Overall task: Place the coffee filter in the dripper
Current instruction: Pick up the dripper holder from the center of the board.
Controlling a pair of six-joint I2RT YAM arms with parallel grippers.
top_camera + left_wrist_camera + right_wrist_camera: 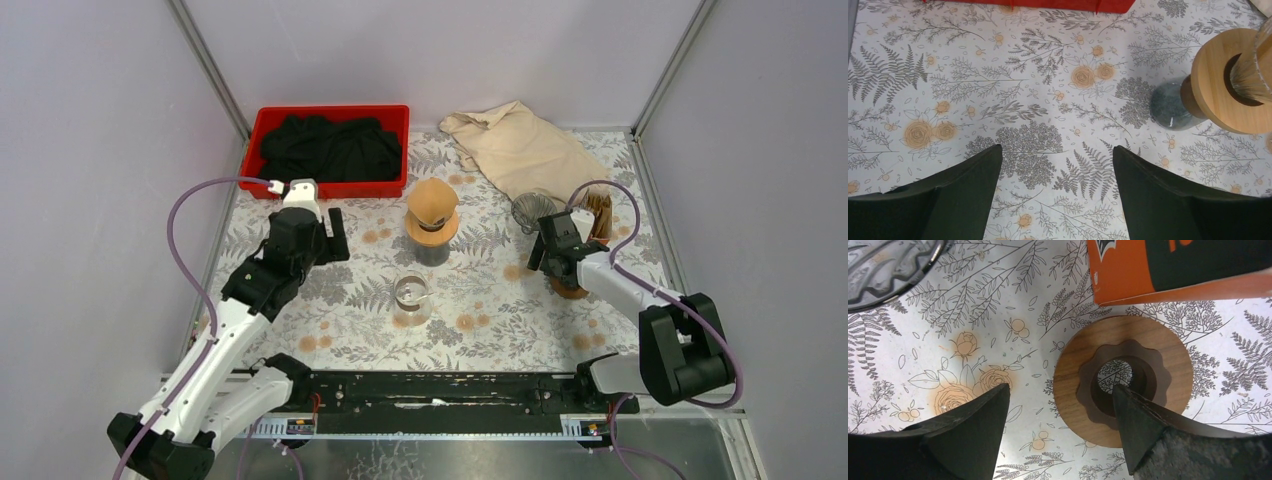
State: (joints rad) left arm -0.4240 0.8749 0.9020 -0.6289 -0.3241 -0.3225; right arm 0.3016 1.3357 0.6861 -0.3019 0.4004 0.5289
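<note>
A brown paper coffee filter (432, 199) sits as a cone in the glass dripper, which rests on a wooden collar (432, 230) on a dark carafe at mid table. In the left wrist view the dripper (1257, 62), with the filter inside, and the collar (1218, 95) are at the far right. My left gripper (335, 232) (1057, 150) is open and empty, left of the dripper. My right gripper (545, 255) (1060, 387) is open and empty, low over a loose wooden ring (1123, 380), with one finger over the ring's hole.
A second glass dripper (535, 210) (883, 265) and an orange filter box (598, 212) (1178, 267) stand by my right gripper. A glass cup (412, 295) is in front of the carafe. A red bin (332, 115) with black cloth and a beige cloth (520, 145) lie at the back.
</note>
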